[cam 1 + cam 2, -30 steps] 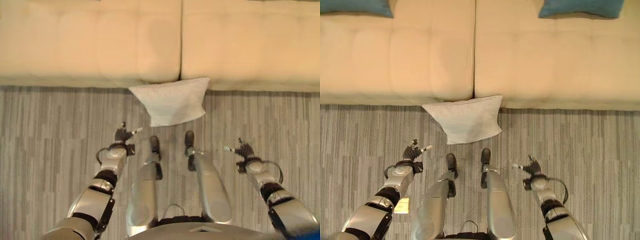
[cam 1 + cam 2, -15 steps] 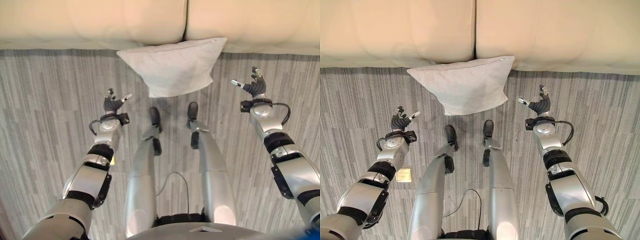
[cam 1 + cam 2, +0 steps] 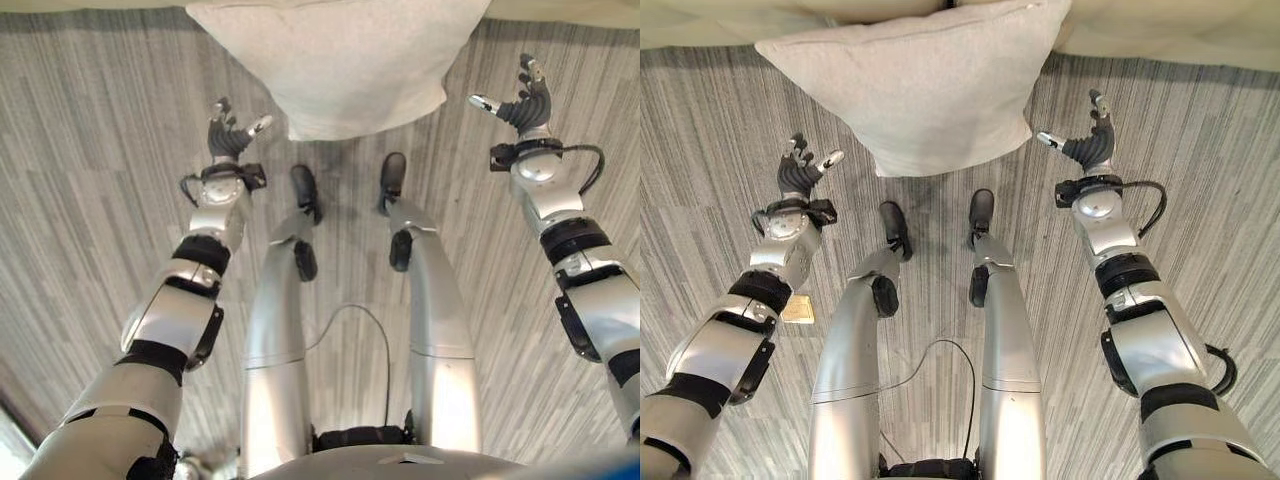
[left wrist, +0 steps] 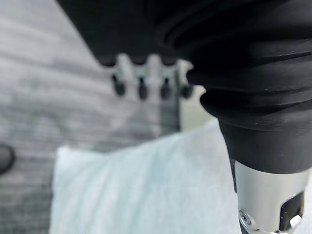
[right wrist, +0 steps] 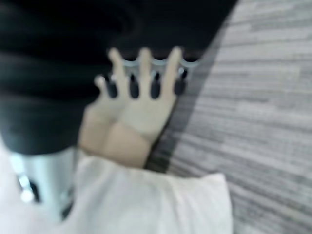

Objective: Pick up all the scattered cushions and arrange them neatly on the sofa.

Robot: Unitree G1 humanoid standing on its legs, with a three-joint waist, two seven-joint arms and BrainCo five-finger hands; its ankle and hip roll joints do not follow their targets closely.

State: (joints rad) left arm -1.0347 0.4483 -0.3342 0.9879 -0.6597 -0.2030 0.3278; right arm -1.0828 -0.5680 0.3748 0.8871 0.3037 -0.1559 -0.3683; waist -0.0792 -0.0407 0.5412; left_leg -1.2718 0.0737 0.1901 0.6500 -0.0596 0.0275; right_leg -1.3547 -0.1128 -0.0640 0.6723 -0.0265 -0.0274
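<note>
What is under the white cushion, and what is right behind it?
The white cushion lies on the grey striped carpet, its far edge against the beige sofa front. The carpet beneath it and the sofa's base behind it are covered, so anything there stays hidden.

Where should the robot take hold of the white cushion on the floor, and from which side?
Probably by its two side edges, one hand each. The white cushion leans against the sofa, too wide for one hand; the open left hand and right hand already flank it.

No readable text, labels or numbers that I can make out: the small tan tag on the floor by my left arm is too small to read.
</note>
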